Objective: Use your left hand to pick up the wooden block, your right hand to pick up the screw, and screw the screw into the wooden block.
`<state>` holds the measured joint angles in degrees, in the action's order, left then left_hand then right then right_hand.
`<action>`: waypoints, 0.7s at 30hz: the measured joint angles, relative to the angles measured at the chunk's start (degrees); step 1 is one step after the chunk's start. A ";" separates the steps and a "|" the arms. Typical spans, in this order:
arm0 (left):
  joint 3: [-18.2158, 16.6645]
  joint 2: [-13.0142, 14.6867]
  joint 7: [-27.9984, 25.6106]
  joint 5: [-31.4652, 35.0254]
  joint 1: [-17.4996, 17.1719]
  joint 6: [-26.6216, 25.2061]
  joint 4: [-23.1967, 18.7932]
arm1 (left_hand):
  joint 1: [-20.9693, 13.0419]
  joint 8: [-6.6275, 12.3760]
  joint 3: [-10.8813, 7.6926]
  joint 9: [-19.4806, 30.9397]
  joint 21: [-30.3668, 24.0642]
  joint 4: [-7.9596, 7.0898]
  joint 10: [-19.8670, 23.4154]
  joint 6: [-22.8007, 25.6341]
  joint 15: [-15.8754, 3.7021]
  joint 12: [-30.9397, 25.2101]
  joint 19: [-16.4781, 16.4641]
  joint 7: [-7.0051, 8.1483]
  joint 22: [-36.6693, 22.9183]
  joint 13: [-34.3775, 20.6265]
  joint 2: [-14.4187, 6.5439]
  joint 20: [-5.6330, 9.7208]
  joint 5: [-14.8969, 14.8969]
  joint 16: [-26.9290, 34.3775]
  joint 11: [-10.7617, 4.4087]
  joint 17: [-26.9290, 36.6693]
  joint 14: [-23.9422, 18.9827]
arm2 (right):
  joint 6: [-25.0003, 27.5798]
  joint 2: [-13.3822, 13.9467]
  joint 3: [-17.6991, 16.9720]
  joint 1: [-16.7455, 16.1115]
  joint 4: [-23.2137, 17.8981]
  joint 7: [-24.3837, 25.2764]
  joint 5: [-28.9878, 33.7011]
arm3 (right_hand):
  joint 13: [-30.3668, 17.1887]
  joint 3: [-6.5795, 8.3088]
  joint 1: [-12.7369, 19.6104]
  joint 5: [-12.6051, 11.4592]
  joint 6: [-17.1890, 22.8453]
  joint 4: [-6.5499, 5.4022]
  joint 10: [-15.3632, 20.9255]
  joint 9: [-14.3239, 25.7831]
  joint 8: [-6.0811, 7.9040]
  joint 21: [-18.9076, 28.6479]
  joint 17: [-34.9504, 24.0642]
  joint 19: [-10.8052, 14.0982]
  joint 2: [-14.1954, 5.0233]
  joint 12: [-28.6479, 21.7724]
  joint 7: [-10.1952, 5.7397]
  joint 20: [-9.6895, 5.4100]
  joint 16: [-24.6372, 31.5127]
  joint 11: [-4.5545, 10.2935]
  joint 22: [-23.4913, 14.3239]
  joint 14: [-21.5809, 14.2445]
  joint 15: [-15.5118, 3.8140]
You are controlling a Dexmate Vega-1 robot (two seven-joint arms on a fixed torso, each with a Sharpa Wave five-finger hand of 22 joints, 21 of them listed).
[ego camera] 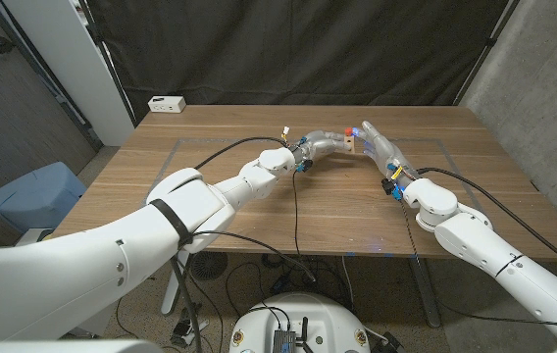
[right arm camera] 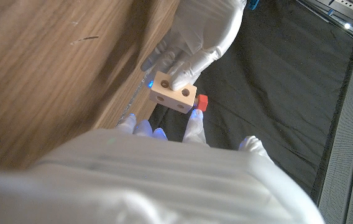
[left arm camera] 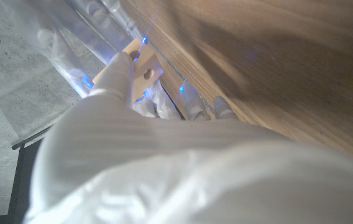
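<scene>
The left hand's fingers [right arm camera: 179, 74] are closed around a pale wooden block [right arm camera: 174, 95], gripping it from the side opposite the right hand. The block is held above the wooden table [ego camera: 259, 206], over its far middle part, and does not touch the tabletop. Two round holes are visible in the block face seen from the right wrist view; two holes are visible in the left wrist view [left arm camera: 144, 70].

The left hand [ego camera: 326, 145] reaches in from the left, and the right hand [ego camera: 377, 147] reaches in from the right. The two hands meet at the block [ego camera: 353, 143].

The right hand's fingertips [right arm camera: 194, 118] lie just beside the block and a red screw [right arm camera: 202, 103]. The red screw head sits against one end of the block, next to a hole-bearing face. One right fingertip touches or nearly touches the screw head; whether the screw is pinched between two fingers cannot be determined. The remaining right fingers are loosely extended, side by side, toward the block.

How far the screw shank has entered the block cannot be determined. In the head view, a small red spot [ego camera: 348, 130] shows at the top of the block between the hands.

A white box [ego camera: 167, 103] rests at the far left corner of the table, well apart from both hands. Black cables run along both forearms.
</scene>
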<state>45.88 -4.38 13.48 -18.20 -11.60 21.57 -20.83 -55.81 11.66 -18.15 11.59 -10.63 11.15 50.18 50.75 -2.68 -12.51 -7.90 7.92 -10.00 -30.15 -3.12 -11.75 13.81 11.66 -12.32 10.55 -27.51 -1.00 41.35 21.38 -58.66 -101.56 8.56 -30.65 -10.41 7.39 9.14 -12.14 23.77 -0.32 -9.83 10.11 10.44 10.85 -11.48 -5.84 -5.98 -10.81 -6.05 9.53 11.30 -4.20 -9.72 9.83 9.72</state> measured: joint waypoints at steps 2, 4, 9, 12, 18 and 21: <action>-0.02 -0.01 0.02 -0.01 -0.02 0.00 0.00 | 0.00 0.00 0.00 0.00 0.00 0.00 0.00 0.00 0.00 0.02 0.00 0.00 0.00 0.00 0.00 0.00 0.00 0.00 0.00 0.00 0.00 | 0.09 0.05 -0.01 -0.13 -0.15 0.08 -0.02 | 0.00 0.00 0.00 0.00 0.09 0.00 0.00 -0.02 0.00 0.00 0.00 0.00 0.00 0.00 -0.10 0.00 0.00 0.00 0.00 0.00 0.00; -0.04 -0.02 0.04 -0.01 -0.04 0.00 0.00 | 0.00 -0.01 0.00 0.02 0.00 0.00 0.00 -0.01 0.00 0.03 0.00 0.00 0.00 0.00 -0.01 0.00 0.00 0.00 0.00 0.00 0.00 | 0.17 0.10 -0.02 -0.21 -0.28 0.16 -0.03 | 0.00 0.00 0.00 0.00 0.09 0.00 0.00 -0.03 0.00 0.00 0.00 0.00 0.00 0.00 -0.10 0.00 0.00 0.00 0.00 0.00 0.00; -0.08 -0.03 0.08 -0.05 -0.13 0.00 0.00 | 0.00 -0.04 0.00 0.02 0.00 0.00 0.00 0.03 0.00 0.16 0.00 -0.05 0.00 -0.01 -0.02 0.00 0.00 0.00 0.00 0.00 0.00 | 0.42 0.44 -0.02 -0.51 -0.92 0.32 0.05 | 0.00 0.00 0.00 0.00 0.09 0.00 0.00 -0.04 0.00 0.00 0.00 0.00 0.00 0.00 -0.10 0.00 0.00 0.00 0.00 0.00 0.00; -0.12 -0.04 0.08 -0.07 -0.15 0.00 0.00 | 0.07 -0.06 0.00 0.01 0.00 0.00 -0.01 0.03 0.00 0.20 0.00 -0.05 0.00 -0.01 -0.09 0.00 -0.01 0.00 0.00 -0.10 0.00 | 0.57 0.64 -0.02 -0.65 -1.20 0.34 0.19 | 0.00 0.00 0.00 0.00 0.08 0.00 0.00 -0.08 0.00 0.00 0.00 0.00 0.00 0.00 -0.10 0.00 0.00 0.00 0.00 0.00 0.00; -0.14 -0.11 0.15 -0.10 -0.20 0.00 0.00 | 0.06 -0.29 0.00 -0.02 0.00 0.00 -0.05 0.02 0.00 -0.03 0.00 -0.06 0.00 -0.01 -0.10 0.00 -0.02 0.00 0.03 -0.16 0.00 | 0.81 1.13 -0.02 -1.14 -2.31 0.30 0.49 | 0.00 0.00 -0.30 0.00 0.09 0.00 0.00 0.00 0.13 0.00 0.00 0.00 -0.30 0.00 -0.09 0.00 0.00 0.00 0.00 0.00 0.00; -0.14 -0.13 0.16 -0.09 -0.21 0.01 0.00 | 0.06 -0.41 0.00 -0.02 0.00 0.00 -0.06 0.02 0.00 -0.04 0.00 -0.06 0.00 0.00 -0.10 0.00 -0.04 0.00 0.03 -0.16 0.00 | 0.95 1.42 -0.14 -1.51 -2.84 0.49 0.59 | 0.00 0.00 -0.30 0.00 0.09 0.00 0.00 0.00 0.13 0.00 0.00 0.00 -0.30 0.00 -0.09 0.00 0.00 0.00 0.00 0.00 0.00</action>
<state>45.74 -4.50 13.64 -18.29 -11.81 21.58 -20.83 -55.75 11.25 -18.15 11.57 -10.63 11.15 50.12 50.77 -2.68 -12.55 -7.90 7.86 -10.00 -30.15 -3.22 -11.75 13.78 11.66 -12.28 10.39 -27.51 -0.05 42.77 21.24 -60.17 -104.41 9.05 -30.06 -10.41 7.39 8.85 -12.14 23.86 -0.32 -9.83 10.11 10.57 10.85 -11.48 -5.84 -6.28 -10.81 -6.14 9.53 11.30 -4.20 -9.72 9.83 9.72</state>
